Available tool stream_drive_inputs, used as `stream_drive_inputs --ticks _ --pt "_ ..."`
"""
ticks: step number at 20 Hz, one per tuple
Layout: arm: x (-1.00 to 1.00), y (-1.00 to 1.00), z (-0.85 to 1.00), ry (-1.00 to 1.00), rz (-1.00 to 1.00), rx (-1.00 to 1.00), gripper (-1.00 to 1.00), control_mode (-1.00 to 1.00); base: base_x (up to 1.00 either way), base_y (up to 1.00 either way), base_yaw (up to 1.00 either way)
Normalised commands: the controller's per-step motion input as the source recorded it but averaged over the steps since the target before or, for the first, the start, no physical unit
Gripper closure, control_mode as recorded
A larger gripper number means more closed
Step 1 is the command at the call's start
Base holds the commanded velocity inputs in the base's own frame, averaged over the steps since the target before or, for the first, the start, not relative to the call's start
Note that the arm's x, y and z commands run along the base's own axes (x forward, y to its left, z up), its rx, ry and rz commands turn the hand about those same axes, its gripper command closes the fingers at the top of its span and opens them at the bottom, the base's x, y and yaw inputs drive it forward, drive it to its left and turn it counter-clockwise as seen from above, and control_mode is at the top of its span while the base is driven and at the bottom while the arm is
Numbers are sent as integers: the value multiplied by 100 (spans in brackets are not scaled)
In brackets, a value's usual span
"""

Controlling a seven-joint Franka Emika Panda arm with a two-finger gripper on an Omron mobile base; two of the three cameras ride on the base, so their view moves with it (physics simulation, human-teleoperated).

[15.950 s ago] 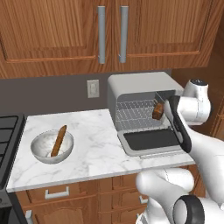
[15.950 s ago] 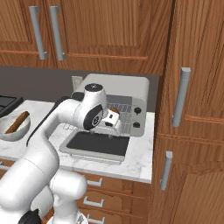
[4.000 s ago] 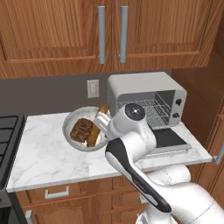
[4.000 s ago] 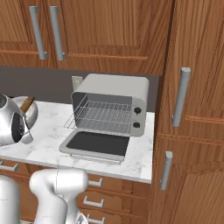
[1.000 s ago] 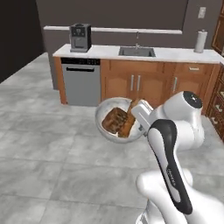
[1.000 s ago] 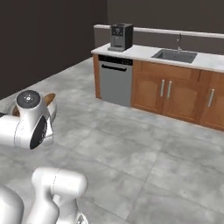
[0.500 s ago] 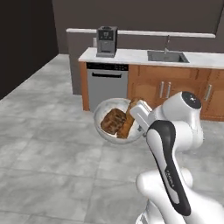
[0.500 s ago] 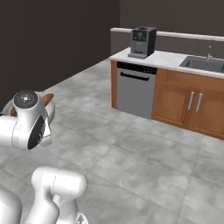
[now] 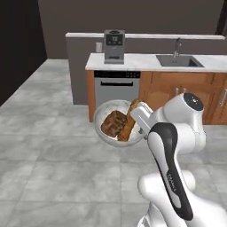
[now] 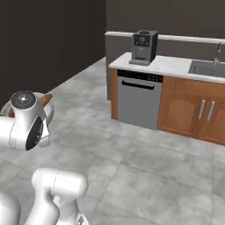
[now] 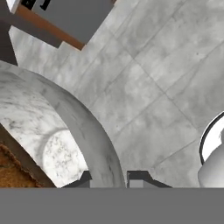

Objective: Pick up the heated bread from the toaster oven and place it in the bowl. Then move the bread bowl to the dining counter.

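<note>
A white desk [image 9: 146,62] over wooden cabinets carries a dark coffee machine [image 9: 114,46] at its left end and a sink [image 9: 178,60] set in further right.

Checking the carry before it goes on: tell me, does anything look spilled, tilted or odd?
Nothing spilled. The bowl hangs over the floor, pinched at its rim by the gripper, holding the heated bread. A long brown stick leans out over the rim.
</note>
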Motion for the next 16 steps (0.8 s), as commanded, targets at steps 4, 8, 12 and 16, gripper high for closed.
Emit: stream_drive_inputs --ticks 4,8,12,16 --pt "0 0 0 0 0 0 100 100 100 100 -33" --pt "0 0 0 0 0 0 100 100 100 100 -18" --pt "0 0 0 0 0 0 100 100 100 100 -9" --pt "0 0 0 0 0 0 100 100 100 100 -11"
